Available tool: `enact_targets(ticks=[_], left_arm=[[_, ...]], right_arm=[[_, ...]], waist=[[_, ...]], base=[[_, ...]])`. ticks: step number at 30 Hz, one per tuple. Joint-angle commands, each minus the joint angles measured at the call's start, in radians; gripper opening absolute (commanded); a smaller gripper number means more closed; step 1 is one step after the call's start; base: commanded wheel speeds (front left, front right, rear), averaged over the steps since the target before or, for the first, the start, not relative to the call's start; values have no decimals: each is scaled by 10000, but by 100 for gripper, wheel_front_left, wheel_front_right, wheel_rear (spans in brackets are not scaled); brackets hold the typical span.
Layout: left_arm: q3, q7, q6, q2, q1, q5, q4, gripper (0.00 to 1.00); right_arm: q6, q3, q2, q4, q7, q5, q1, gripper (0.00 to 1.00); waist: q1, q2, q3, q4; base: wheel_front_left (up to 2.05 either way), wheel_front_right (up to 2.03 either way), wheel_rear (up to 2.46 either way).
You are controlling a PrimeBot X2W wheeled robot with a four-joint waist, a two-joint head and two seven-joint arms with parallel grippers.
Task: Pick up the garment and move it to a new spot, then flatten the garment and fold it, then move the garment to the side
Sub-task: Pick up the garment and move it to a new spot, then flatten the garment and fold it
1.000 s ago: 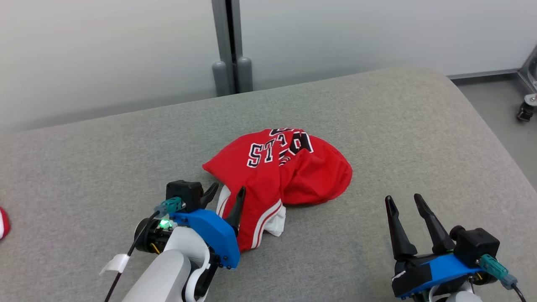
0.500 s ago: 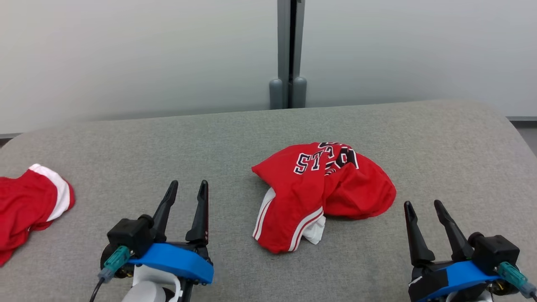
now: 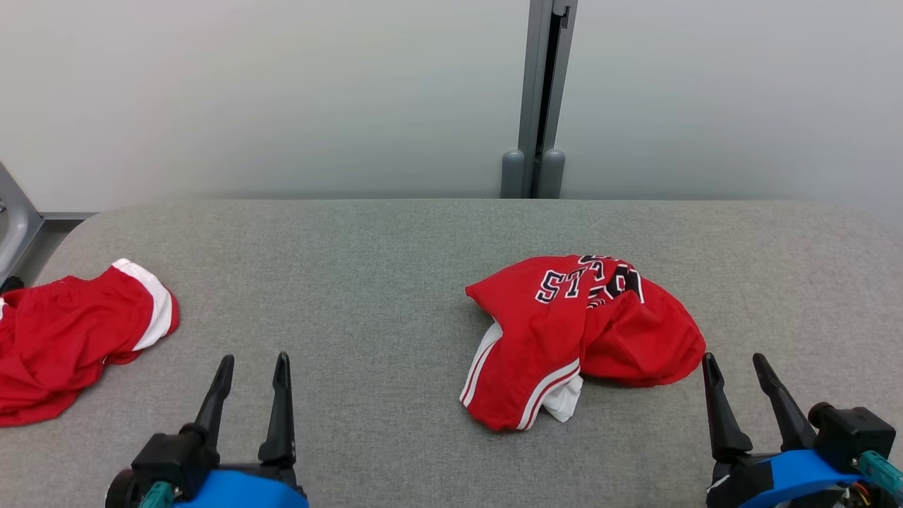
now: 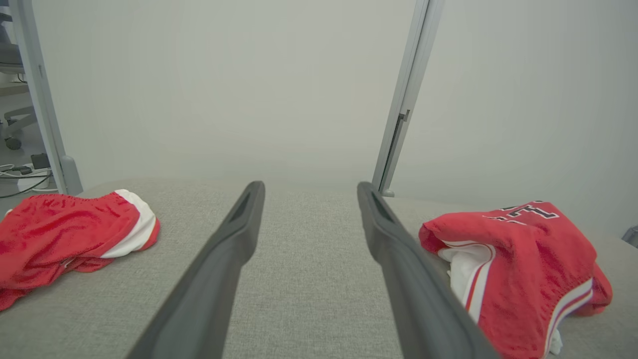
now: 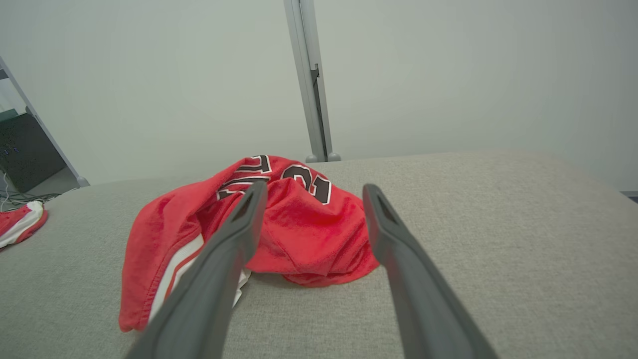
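Grey woven fabric covers the worktop, which spans the head view below a pale wall with a grey post at upper centre-right. Right of centre, the red garment lies crumpled in a heap. It has black-and-white lettering on its upper folds, and striped trim and a bit of white cloth at its lower edge. A second red garment with a white band lies at the left edge, well apart from the first. At the lower left, the left pincer is released, its fingers spread over bare fabric and grasping nothing. At the lower right, the right pincer is likewise released and empty, its fingertips just beside the heap's lower right edge. In the right wrist view the heap sits beyond the spread fingers.
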Motion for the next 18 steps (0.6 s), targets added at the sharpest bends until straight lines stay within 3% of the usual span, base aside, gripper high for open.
enact_targets(ticks=[1,18], left_arm=[[63,-39,-67,28,167,60,104,100],[815,-42,-423,-278,601,1081,554,100]], right_arm=[[5,15,-45,-44,59,-5,106,100],[5,184,-45,-19,325,197,349,100]], waist=[[1,-1,-15,1],[1,-1,-126,-253]], base=[[0,0,0],[0,0,0]])
